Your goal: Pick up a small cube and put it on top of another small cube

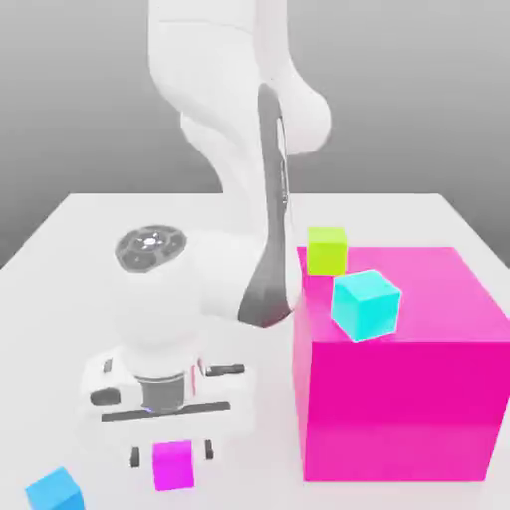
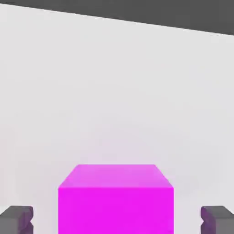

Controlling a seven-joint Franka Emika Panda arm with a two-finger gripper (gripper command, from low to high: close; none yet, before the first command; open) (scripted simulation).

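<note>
No writing is seen. The gripper (image 1: 172, 453) is lowered over the small magenta cube (image 1: 173, 465) on the table (image 1: 60, 249); the fingers (image 2: 17, 219) are set apart beside it, apparently not touching. The lime-green cube (image 1: 326, 249) lies on top of the huge magenta cube (image 1: 398, 398).

White robot arm bent low over a small magenta cube (image 1: 172, 465) on a pale table (image 1: 80, 229).

The gripper (image 1: 172, 453) points down with the cube between its fingers. A small blue cube (image 1: 53, 490) lies near the exterior view's lower left corner. On the exterior view's right stands a huge magenta cube (image 1: 398, 398); a cyan cube (image 1: 366, 304) sits against its top front edge, and a lime-green cube (image 1: 326, 249) is on top of it, near the back.
</note>
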